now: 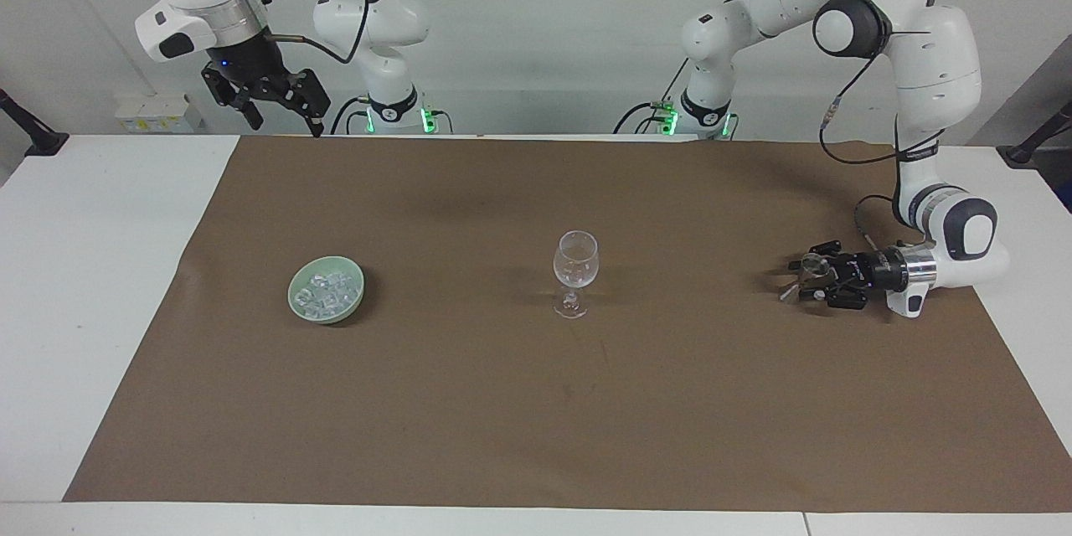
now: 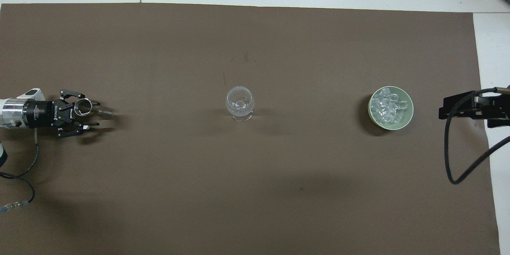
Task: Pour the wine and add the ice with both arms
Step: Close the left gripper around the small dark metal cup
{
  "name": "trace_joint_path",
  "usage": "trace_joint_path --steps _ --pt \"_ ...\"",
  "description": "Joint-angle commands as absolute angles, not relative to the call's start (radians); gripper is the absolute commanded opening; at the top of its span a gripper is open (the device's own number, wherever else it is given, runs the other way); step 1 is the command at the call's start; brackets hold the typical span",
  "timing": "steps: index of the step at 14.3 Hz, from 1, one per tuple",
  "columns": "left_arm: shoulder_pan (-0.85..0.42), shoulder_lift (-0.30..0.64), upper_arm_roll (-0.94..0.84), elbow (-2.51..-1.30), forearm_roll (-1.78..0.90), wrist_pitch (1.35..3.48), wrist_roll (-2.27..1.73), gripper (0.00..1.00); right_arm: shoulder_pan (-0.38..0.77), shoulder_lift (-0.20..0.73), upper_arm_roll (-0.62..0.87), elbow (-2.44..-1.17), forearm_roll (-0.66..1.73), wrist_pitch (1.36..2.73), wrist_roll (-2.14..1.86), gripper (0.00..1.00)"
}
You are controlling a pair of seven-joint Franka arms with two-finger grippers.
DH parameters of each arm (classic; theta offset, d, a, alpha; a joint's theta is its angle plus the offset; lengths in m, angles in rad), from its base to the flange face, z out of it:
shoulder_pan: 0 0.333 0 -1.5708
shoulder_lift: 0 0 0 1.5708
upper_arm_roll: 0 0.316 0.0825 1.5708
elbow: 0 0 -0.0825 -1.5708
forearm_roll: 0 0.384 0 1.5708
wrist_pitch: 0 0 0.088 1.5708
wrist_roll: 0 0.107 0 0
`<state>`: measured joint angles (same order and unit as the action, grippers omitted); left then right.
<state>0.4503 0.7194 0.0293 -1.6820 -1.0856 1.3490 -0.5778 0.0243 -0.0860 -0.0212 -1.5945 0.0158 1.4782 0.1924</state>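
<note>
An empty clear stemmed wine glass stands upright mid-mat. Toward the right arm's end sits a pale green bowl holding the ice. At the left arm's end, my left gripper lies level and low over the mat, its fingers closing on a small clear cup between them. My right gripper waits open and empty, high over the right arm's end of the table. No wine is in view.
A brown mat covers most of the white table. A black cable hangs from the right wrist over the mat's edge. A small white box sits off the table near the right arm.
</note>
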Motion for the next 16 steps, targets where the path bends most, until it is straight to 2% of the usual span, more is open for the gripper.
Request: trace_joint_path --steps 1,10,13,16 --pt "0.448 0.729 0.035 -1.680 -1.104 1.338 -0.565 0.60 0.026 -0.112 -0.023 -1.626 0.023 1.500 0.204 1.00" --pt "0.451 0.729 0.035 -1.680 -1.103 1.335 -0.565 0.47 0.026 -0.112 -0.023 -1.626 0.025 1.500 0.204 1.00" --pt "0.453 0.729 0.035 -1.680 -1.104 1.333 -0.565 0.36 0.026 -0.112 -0.023 -1.626 0.023 1.500 0.204 1.00" --pt "0.453 0.729 0.035 -1.678 -1.104 1.335 -0.565 0.19 0.026 -0.112 -0.023 -1.626 0.023 1.500 0.206 1.00"
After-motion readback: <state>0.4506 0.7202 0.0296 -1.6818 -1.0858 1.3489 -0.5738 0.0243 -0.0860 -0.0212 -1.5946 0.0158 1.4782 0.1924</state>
